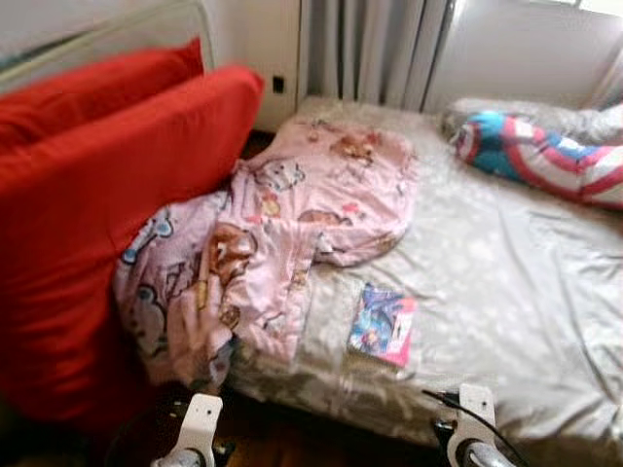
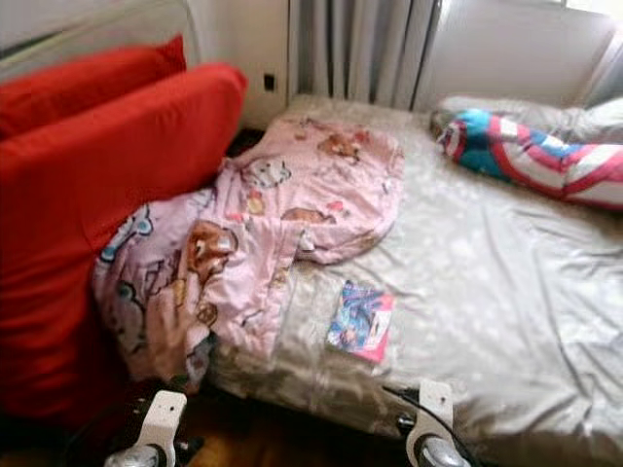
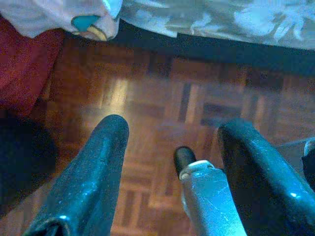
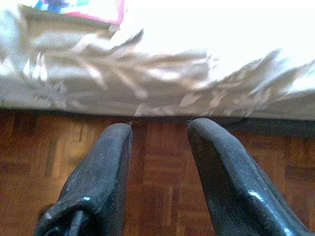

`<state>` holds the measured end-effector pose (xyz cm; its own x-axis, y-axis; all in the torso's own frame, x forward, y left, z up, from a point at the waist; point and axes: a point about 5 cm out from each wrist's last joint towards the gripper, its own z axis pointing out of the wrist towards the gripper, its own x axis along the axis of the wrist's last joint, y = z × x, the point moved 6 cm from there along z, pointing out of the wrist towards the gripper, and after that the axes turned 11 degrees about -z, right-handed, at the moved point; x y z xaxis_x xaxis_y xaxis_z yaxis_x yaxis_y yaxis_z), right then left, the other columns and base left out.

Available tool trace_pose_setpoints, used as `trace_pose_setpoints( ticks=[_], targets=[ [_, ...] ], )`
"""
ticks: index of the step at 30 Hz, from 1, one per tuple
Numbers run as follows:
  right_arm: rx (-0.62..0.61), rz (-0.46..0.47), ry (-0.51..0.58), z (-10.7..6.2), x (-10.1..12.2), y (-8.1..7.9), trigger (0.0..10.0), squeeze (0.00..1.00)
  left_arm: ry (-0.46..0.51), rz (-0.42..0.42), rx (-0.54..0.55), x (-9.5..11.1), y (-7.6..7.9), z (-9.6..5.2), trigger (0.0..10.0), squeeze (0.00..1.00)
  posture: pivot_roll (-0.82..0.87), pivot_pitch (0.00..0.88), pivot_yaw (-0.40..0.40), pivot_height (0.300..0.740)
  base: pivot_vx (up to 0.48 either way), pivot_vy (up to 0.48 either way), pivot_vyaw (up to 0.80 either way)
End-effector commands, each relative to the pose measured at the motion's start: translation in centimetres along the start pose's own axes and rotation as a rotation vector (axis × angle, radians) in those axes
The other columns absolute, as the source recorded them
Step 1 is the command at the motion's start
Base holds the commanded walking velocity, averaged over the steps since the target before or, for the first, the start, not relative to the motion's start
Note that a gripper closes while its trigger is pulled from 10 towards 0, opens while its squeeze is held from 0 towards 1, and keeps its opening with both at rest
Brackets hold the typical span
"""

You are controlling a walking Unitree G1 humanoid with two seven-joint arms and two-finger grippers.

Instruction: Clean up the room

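Grey curtains (image 1: 375, 49) hung behind the bed, next to a bright window (image 1: 584, 5). Wall outlet (image 1: 278, 85) sat low beside them, and the floor was wood parquet (image 4: 162, 167).

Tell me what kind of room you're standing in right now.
Most likely a bedroom. A bed with a grey floral sheet holds a rumpled pink cartoon-print blanket and a colourful striped pillow. Large red cushions lean beside it, and curtains hang behind.
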<state>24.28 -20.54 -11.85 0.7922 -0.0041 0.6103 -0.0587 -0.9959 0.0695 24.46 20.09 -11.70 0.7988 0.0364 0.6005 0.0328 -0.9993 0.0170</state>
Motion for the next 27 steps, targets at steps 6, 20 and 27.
trace_pose_setpoints(
  ticks=[6, 20, 27],
  targets=[
    [-0.007, 0.037, 0.108, -0.1, 1.4, -0.2, 10.0, 0.00, 0.011, -0.082, 0.039, -0.8, -1.0, -0.3, 10.0, 0.00, -0.09, 0.000, -0.034, 0.740, 0.000, 0.000, 0.00],
    [-0.043, -0.021, 0.416, -1.4, 5.9, 0.2, 10.0, 0.00, 0.045, -0.108, 0.056, -0.3, -1.4, -0.3, 10.0, 0.00, -0.10, 0.000, -0.030, 0.740, 0.000, 0.000, 0.00],
    [-0.091, -0.043, 0.821, -4.7, 19.5, 2.4, 10.0, 0.00, 0.050, -0.107, 0.057, -0.3, -1.4, -0.3, 10.0, 0.00, -0.10, 0.000, -0.029, 0.740, 0.000, 0.000, 0.00]
  ],
)
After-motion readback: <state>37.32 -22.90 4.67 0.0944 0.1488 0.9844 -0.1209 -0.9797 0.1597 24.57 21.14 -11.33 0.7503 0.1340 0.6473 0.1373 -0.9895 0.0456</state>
